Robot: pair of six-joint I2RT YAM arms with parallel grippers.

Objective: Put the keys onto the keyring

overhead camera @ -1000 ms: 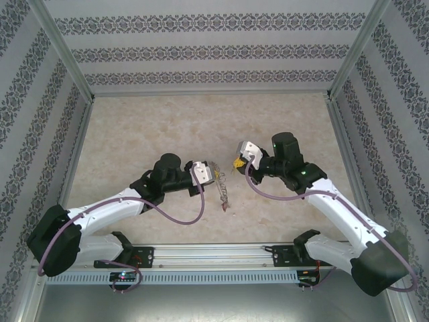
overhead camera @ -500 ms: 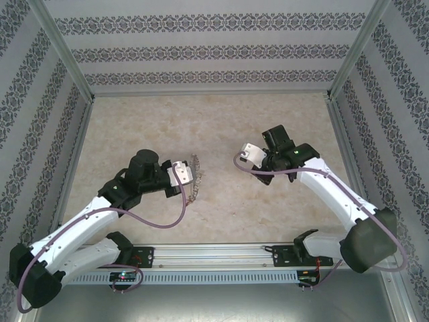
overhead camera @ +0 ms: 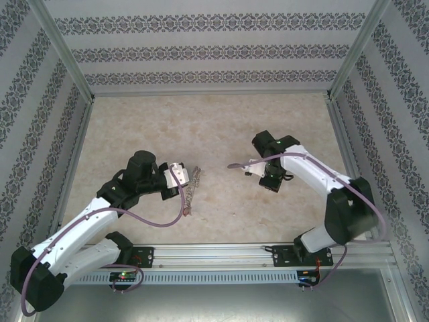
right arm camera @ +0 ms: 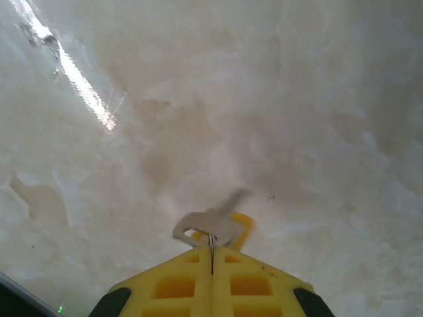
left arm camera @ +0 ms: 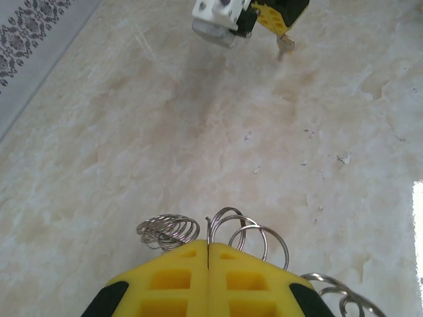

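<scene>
My left gripper (left arm camera: 208,249) is shut on the keyring (left arm camera: 246,228), pinching its thin silver wire between the yellow fingertips. Loops of the ring stick out past the tips, with a small coil (left arm camera: 168,231) to their left. From above, the keyring (overhead camera: 190,189) hangs floppy from the left gripper (overhead camera: 184,176), down to the table. My right gripper (right arm camera: 211,254) is shut on a small key (right arm camera: 213,221) with an orange-yellow head (right arm camera: 243,228), held just above the marble. In the left wrist view the right gripper (left arm camera: 272,14) and its key (left arm camera: 285,43) are at the far top.
A beige marble tabletop (overhead camera: 214,127) lies inside patterned walls with metal posts. The arms' mounting rail (overhead camera: 214,255) runs along the near edge. A wide stretch of bare table separates the two grippers.
The two grippers have drawn apart. The left arm pulled back to the left with the keyring. The right arm folded up and its wrist turned down toward the table, key still held.
</scene>
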